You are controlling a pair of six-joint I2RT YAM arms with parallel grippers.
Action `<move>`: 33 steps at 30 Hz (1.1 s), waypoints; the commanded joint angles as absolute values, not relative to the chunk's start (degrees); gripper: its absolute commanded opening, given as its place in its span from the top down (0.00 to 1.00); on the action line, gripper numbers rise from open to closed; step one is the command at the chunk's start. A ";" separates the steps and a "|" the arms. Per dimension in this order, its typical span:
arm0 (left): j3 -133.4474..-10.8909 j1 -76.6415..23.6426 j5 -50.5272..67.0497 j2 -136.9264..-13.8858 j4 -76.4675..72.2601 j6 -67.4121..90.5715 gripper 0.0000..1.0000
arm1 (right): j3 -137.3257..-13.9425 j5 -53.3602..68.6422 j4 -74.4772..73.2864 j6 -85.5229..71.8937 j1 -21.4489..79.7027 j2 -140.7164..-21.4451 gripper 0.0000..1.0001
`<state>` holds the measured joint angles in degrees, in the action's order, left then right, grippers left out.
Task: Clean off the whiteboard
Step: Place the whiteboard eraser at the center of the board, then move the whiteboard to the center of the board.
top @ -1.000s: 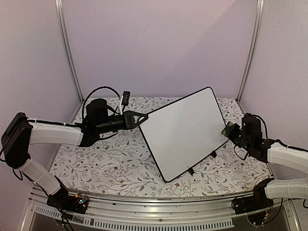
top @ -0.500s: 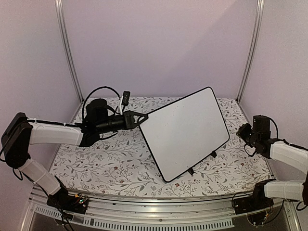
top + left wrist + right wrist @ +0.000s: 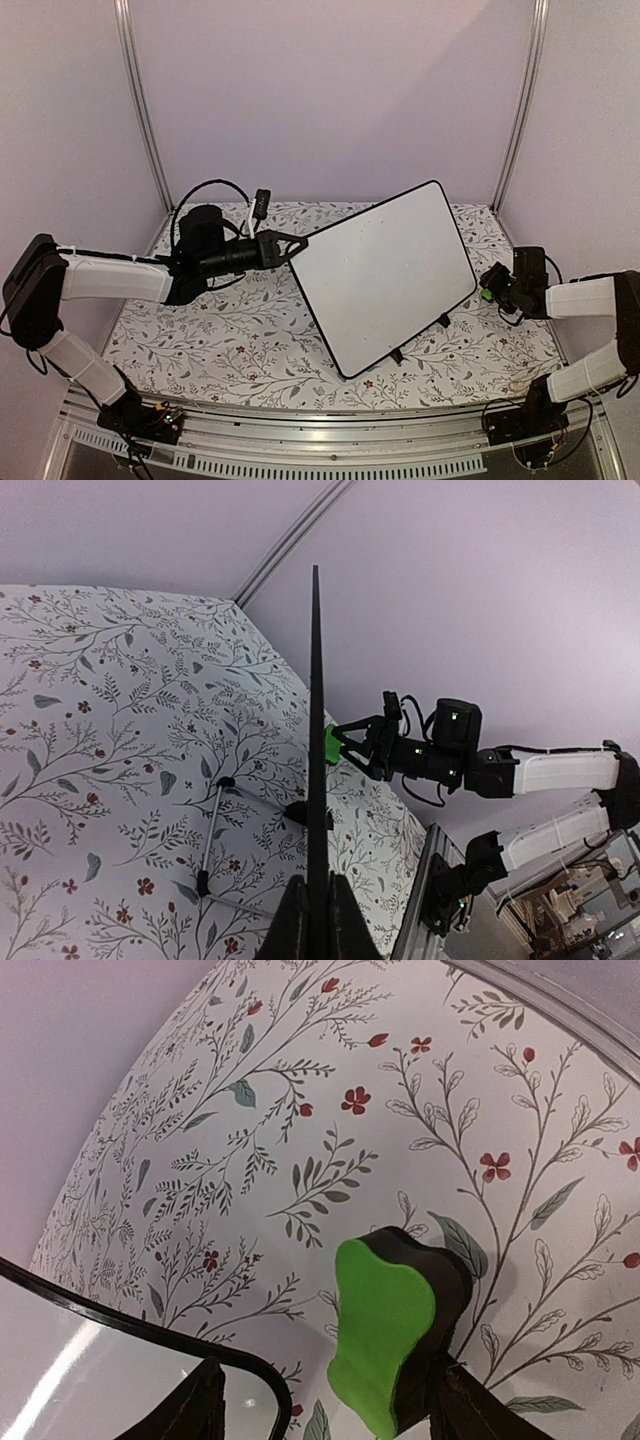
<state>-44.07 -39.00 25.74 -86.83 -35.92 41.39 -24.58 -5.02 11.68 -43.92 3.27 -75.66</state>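
The whiteboard (image 3: pixel 385 275) stands tilted on small black feet, its white face bare of marks in the top view. My left gripper (image 3: pixel 295 243) is shut on its left rim; the left wrist view shows the whiteboard (image 3: pixel 316 730) edge-on between the shut jaws of that gripper (image 3: pixel 318 920). The green and black eraser (image 3: pixel 395 1335) sits low over the table beside the board's right corner (image 3: pixel 150 1335). My right gripper (image 3: pixel 330 1415) is open around it. The eraser leans on the right finger (image 3: pixel 470 1410), and the left finger (image 3: pixel 195 1410) stands apart from it.
The table (image 3: pixel 230 330) carries a floral cloth. The board's wire stand (image 3: pixel 205 830) with black feet rests behind it. Metal frame posts (image 3: pixel 140 110) rise at the back corners, and an aluminium rail (image 3: pixel 330 430) runs along the near edge.
My right gripper drew away from the board's right edge, sank toward the table and spread its jaws off the eraser. The left gripper and the board have not moved.
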 commanded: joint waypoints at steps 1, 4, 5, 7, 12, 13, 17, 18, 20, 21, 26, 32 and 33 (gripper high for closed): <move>-42.63 -40.17 30.15 -87.38 -34.80 39.20 1.00 | -26.36 -2.89 16.27 -44.40 2.58 -79.02 0.31; -42.54 -40.23 30.21 -87.45 -34.89 39.20 1.00 | -26.00 -1.24 18.68 -44.81 2.31 -80.32 0.30; -42.54 -40.18 30.15 -87.52 -34.89 39.22 1.00 | -25.82 -0.62 19.61 -44.82 2.37 -80.77 0.30; -42.54 -40.20 30.12 -87.53 -34.89 39.25 1.00 | -25.63 2.39 21.24 -44.94 2.37 -81.17 0.30; -42.46 -40.17 30.06 -87.63 -34.90 39.20 1.00 | -24.83 5.98 22.63 -45.59 2.37 -79.15 0.31; -42.45 -40.18 30.06 -87.63 -34.89 39.20 1.00 | -24.53 6.43 22.59 -45.74 2.37 -78.13 0.31; -42.45 -40.17 30.06 -87.78 -35.06 39.22 1.00 | -24.14 7.75 20.66 -45.93 2.37 -73.92 0.31; -42.45 -40.18 30.06 -87.80 -35.00 39.25 1.00 | -24.21 7.96 19.70 -45.69 2.37 -72.48 0.31; -42.52 -40.18 29.97 -87.87 -35.00 39.20 1.00 | -24.32 7.95 17.49 -45.24 2.33 -70.36 0.31; -42.55 -40.17 29.89 -87.89 -34.98 39.20 1.00 | -24.41 7.92 16.37 -44.74 2.37 -69.47 0.31; -42.71 -40.19 29.72 -87.97 -34.87 39.11 0.89 | -24.05 6.85 10.96 -42.09 2.37 -63.43 0.32; -43.07 -40.19 29.54 -87.93 -34.67 39.21 0.83 | -23.74 6.99 6.90 -40.00 2.37 -58.83 0.32; -43.12 -40.12 29.40 -87.81 -34.63 39.15 0.82 | -23.58 7.64 6.81 -39.91 2.37 -58.43 0.33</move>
<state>-43.64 -39.70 28.18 -87.37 -35.11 40.23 -24.47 6.81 10.28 -42.04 2.59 -60.58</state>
